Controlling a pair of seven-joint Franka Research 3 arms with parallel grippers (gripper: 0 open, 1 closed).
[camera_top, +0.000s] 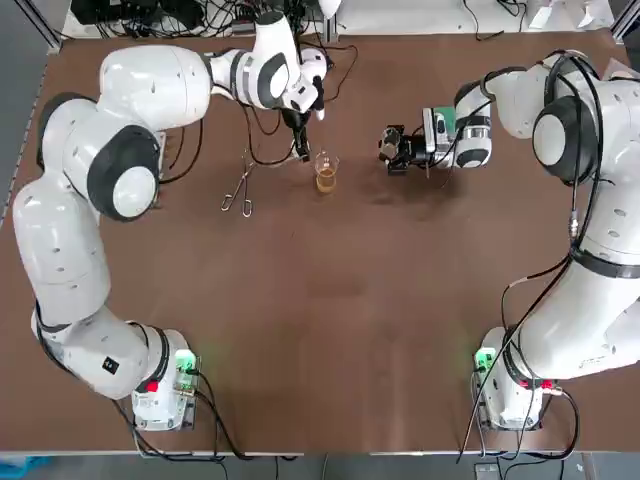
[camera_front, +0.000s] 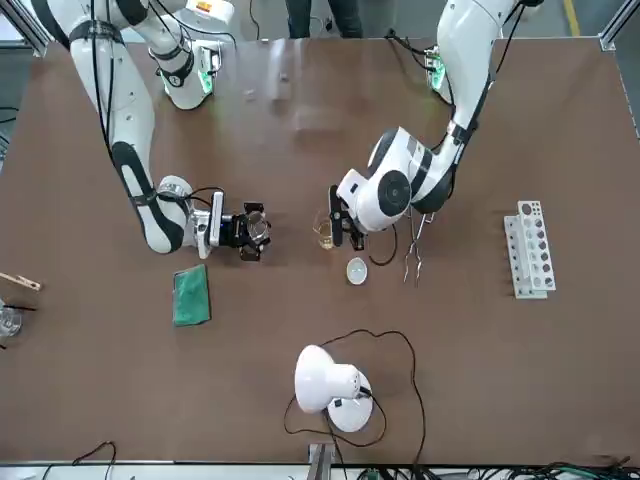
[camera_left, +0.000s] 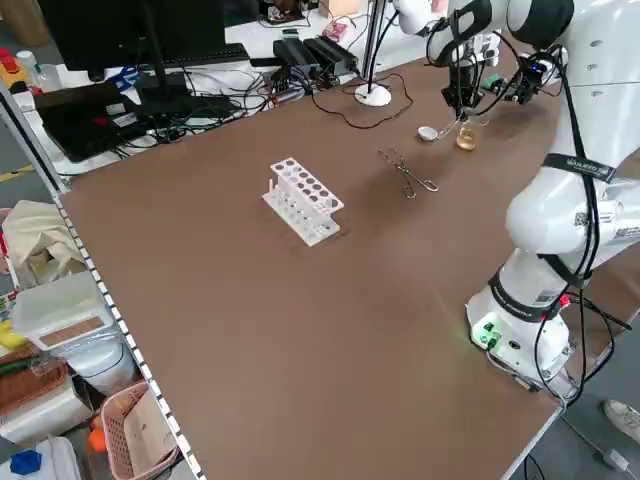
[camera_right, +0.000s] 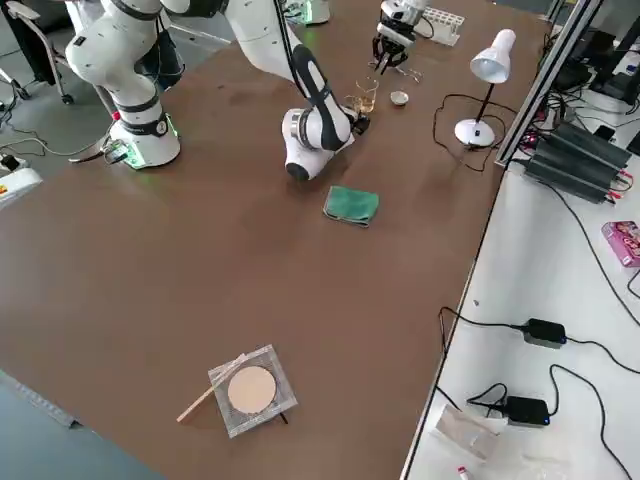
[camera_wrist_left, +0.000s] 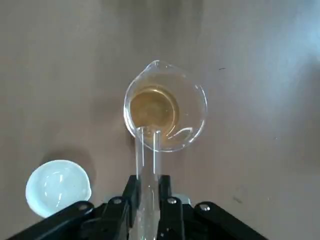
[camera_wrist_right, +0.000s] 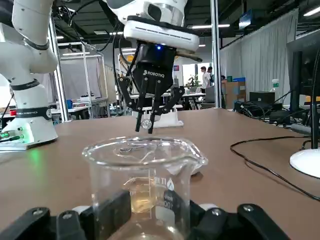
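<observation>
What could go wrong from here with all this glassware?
1. The left gripper pinches a thin test tube whose tip hangs over the rim of the beaker, not its middle; lowering it might knock the rim and spill the amber liquid.
2. The white dish sits close beside that beaker and could get bumped.
3. The right gripper clasps a second beaker nearby; a careless swing might bring the two arms together.

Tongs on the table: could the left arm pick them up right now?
Probably not yet: the tongs lie in the open close by, but the left hand is shut on a glass tube over the beaker.
</observation>
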